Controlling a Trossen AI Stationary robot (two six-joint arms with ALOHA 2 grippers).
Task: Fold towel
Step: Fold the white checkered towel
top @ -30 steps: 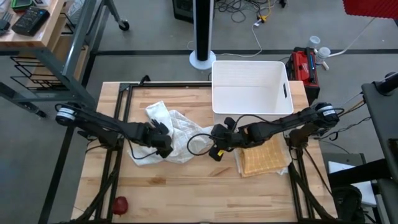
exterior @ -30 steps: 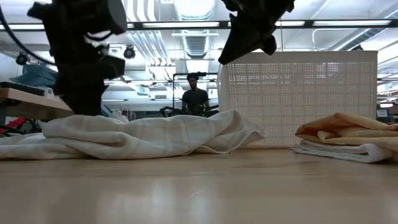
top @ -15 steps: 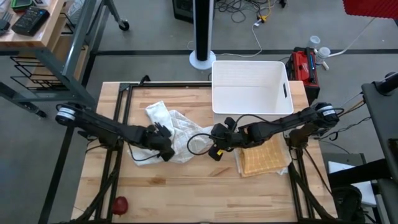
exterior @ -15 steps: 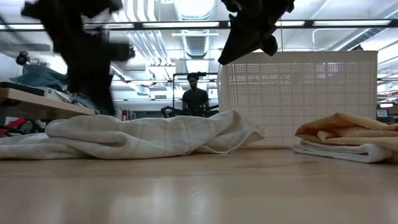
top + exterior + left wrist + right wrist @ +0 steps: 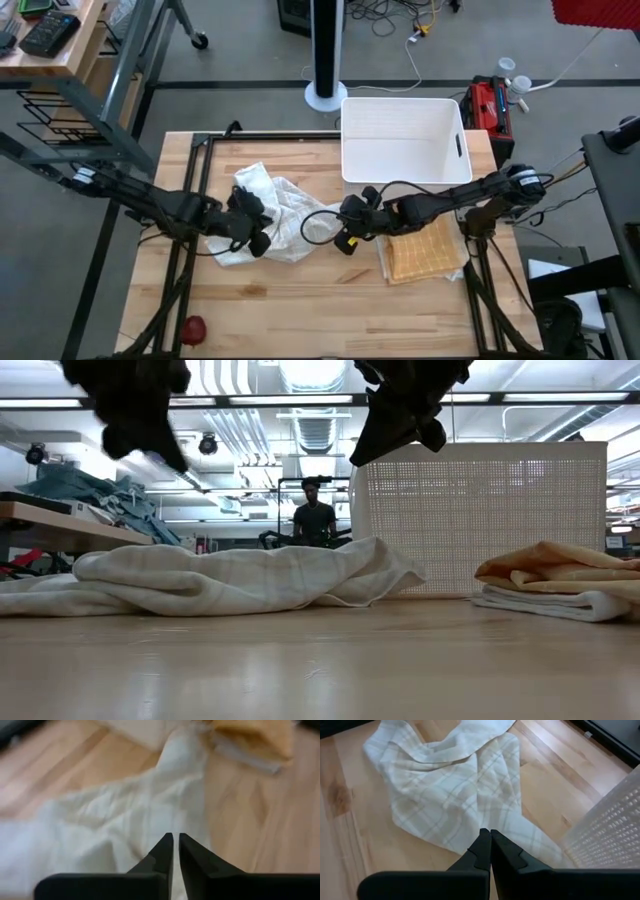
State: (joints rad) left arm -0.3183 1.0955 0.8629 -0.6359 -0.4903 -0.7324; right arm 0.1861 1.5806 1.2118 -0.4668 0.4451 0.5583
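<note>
Overhead view first: the crumpled white towel (image 5: 278, 215) lies on the wooden table (image 5: 300, 300), left of centre, with the white basket (image 5: 402, 140) behind it and a folded yellow towel (image 5: 425, 250) to the right (on top of a white one). The left gripper (image 5: 255, 225) sits over the towel's near-left part, the right gripper (image 5: 345, 232) just off its right edge. A red object (image 5: 192, 327) rests near the front-left corner.

Low view: both grippers hang clear above the towel (image 5: 240, 578), and a person (image 5: 314, 515) stands far behind.

Left wrist view: its fingers (image 5: 162, 852) are nearly pinched together with nothing between them, above the towel (image 5: 125, 815).

Right wrist view: its fingers (image 5: 482, 845) are clenched together, empty, above the towel (image 5: 455, 785).
</note>
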